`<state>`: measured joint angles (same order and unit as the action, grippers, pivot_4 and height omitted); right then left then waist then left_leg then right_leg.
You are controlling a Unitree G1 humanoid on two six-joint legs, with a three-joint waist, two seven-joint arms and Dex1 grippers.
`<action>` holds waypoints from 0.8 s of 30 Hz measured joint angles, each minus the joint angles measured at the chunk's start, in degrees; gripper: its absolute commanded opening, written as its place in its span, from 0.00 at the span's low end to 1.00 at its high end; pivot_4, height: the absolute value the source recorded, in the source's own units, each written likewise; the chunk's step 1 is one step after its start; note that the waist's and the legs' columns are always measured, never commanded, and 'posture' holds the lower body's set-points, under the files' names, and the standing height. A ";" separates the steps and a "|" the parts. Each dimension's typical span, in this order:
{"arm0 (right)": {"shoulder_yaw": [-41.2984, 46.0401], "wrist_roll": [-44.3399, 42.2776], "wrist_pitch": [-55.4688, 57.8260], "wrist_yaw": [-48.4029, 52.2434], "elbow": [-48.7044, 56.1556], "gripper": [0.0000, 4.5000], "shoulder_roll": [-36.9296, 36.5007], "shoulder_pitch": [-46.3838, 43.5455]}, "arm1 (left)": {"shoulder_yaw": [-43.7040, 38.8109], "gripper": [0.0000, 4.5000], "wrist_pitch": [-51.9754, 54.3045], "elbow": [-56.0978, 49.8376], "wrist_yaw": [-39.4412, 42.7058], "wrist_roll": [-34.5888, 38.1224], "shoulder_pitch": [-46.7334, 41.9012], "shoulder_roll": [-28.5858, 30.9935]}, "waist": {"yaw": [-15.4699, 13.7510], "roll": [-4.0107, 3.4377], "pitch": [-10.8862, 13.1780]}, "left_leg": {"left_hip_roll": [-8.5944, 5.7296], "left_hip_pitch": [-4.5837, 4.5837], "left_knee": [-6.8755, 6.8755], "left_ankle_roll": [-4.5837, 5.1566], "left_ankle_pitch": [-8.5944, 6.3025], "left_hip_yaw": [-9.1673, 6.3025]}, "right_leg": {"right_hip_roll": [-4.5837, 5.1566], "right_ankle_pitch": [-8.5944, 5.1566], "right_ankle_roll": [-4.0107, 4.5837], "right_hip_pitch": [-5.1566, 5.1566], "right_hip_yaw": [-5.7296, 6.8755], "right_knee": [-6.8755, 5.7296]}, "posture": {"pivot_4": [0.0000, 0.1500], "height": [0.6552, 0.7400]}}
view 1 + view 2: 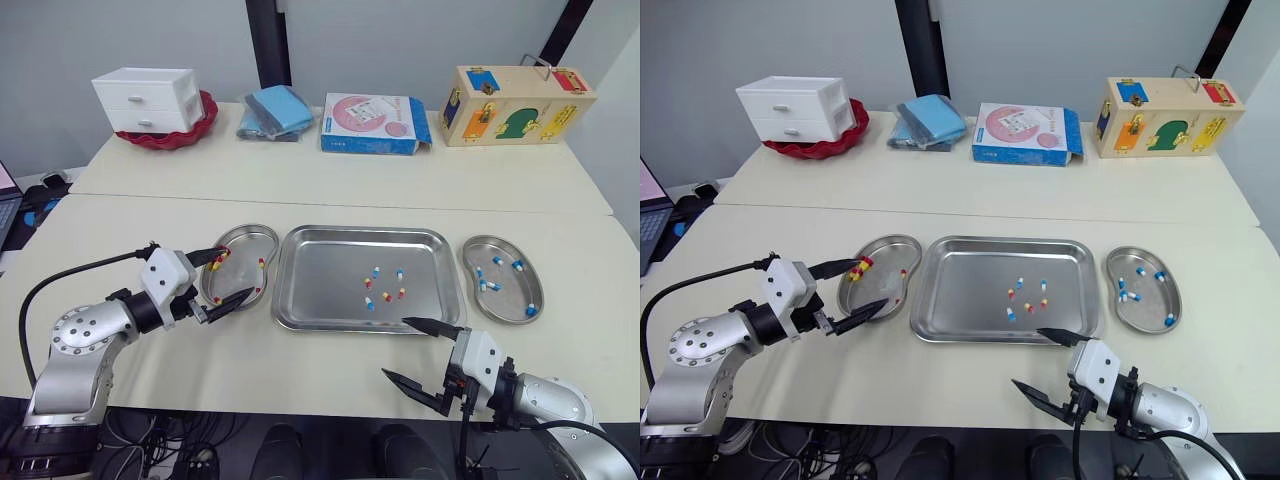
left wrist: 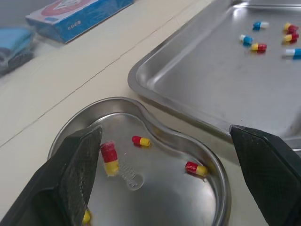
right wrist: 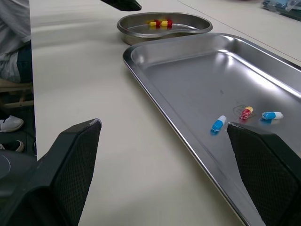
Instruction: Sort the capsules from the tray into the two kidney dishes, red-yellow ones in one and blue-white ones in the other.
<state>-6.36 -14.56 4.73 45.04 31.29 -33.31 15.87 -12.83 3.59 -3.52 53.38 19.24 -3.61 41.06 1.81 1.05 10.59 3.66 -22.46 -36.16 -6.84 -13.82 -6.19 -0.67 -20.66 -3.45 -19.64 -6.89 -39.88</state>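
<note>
Left wrist view looks along my left pincer [image 1: 240,271], which is released, its two black fingers [image 2: 77,174] spread wide over the left kidney dish [image 1: 241,231]. A red-yellow capsule [image 2: 109,158] sits right at one fingertip; I cannot tell whether it touches the finger or rests on the dish floor. Several more red-yellow capsules [image 2: 141,141] lie in that dish.

My right pincer [image 1: 395,347] is released too, fingers wide apart and holding nothing. It hovers over the bare table [image 1: 300,370] just outside the tray's near rim, with one fingertip close to that rim.

The tray [image 1: 330,280] lies between the two dishes, its left rim just beside the left dish. Near its middle sit six loose capsules [image 1: 386,296] in an open cluster, three blue-white and three red-yellow, all clear of the tray's walls.

The right kidney dish [image 1: 500,300] lies just beside the tray's right rim and holds several blue-white capsules [image 1: 518,266].

Along the far side of the table, well apart from the tray, stand a white drawer box [image 1: 148,98] on a red bowl [image 1: 195,130], folded blue cloths [image 1: 275,110], a flat blue carton [image 1: 372,124] and a wooden latch box [image 1: 515,105].
</note>
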 measured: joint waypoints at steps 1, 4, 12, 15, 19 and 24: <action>-0.01 0.00 0.01 -0.02 0.00 1.00 -0.01 -0.08 | -0.50 0.99 3.12 0.06 -1.18 1.48 -0.07 -0.92 | 0.01 0.00 0.00 | 0.00 0.00 -0.01 0.00 0.00 0.00 | 0.00 0.00 0.00 0.01 0.01 -0.01 | 1.00 1.00; -0.01 -0.01 0.01 -0.07 0.01 1.00 -0.02 -0.12 | -0.99 0.99 11.06 0.02 -2.74 5.56 0.08 -1.82 | 0.03 0.01 0.00 | 0.00 -0.01 -0.01 0.01 0.00 -0.02 | -0.01 0.00 -0.01 0.00 0.02 0.00 | 1.00 1.00; -0.01 -0.01 0.01 -0.07 0.01 1.00 -0.06 -0.09 | -3.58 0.99 21.79 -3.45 -4.32 12.57 -0.02 -0.99 | 0.01 0.01 0.00 | 0.01 0.00 0.00 0.00 0.00 -0.02 | -0.01 0.00 0.00 -0.01 0.02 0.00 | 1.00 1.00; -0.01 0.00 0.01 -0.06 0.01 1.00 -0.07 -0.09 | -2.70 0.99 16.01 -2.22 -4.50 7.89 -0.63 -0.39 | -0.03 0.01 0.00 | 0.00 0.00 0.00 0.00 0.00 -0.02 | 0.00 0.00 0.00 0.00 0.01 0.00 | 1.00 1.00; -0.02 0.00 -0.02 -0.07 0.01 1.00 -0.08 -0.06 | -1.12 0.99 10.35 -1.50 -3.13 5.26 -0.97 -0.67 | -0.05 0.01 0.00 | 0.00 -0.01 0.00 0.00 0.00 0.00 | 0.00 0.00 0.00 0.00 0.01 0.01 | 1.00 1.00; -0.07 0.01 -0.04 -0.09 0.01 1.00 -0.08 0.38 | -3.20 0.99 18.48 -1.64 -5.43 11.22 -2.64 -2.54 | 0.03 0.02 0.01 | 0.01 0.00 0.00 0.00 0.00 -0.02 | -0.01 0.00 0.00 -0.01 0.02 0.00 | 1.00 1.00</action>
<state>-6.44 -14.55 4.69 44.96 31.29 -33.38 16.25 -16.03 22.07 -5.16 47.94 30.47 -6.25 38.52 1.84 1.07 10.60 3.67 -22.46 -36.15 -6.83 -13.83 -6.21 -0.69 -20.66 -3.45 -19.65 -6.88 -39.88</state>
